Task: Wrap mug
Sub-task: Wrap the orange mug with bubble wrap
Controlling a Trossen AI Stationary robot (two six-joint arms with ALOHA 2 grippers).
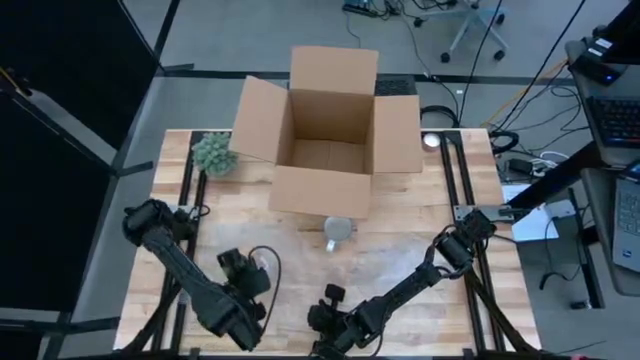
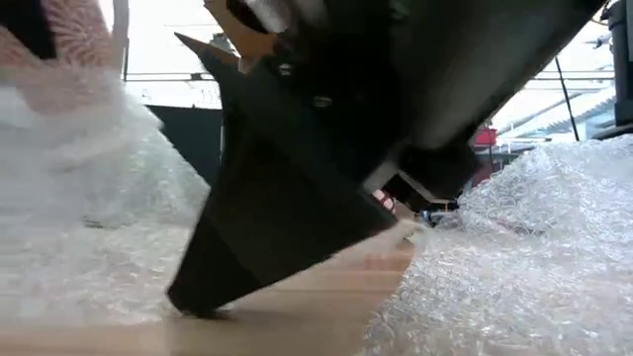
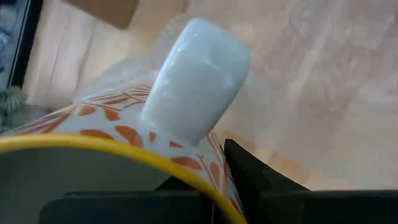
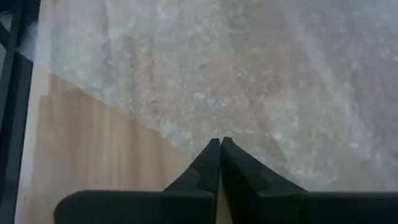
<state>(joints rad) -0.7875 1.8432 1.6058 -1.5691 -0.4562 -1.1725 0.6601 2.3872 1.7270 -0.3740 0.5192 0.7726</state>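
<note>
1. Near the table's front edge, my left gripper (image 3: 214,186) pinches the orange-leaf mug (image 3: 124,134) by its rim.
2. Right gripper (image 4: 219,146), fingers pressed together, sits on the bubble wrap (image 4: 249,74) edge.
3. Mug looks unwrapped; I judge all the wrapping is left.

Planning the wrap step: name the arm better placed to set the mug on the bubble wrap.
Left, probably: the left gripper already grips the mug by its rim, while the right gripper, shut and empty, sits at the edge of the bubble wrap.

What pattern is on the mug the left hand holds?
Orange leaves on white, with a yellow rim and pale handle; the mug shows best in the left wrist view.
</note>
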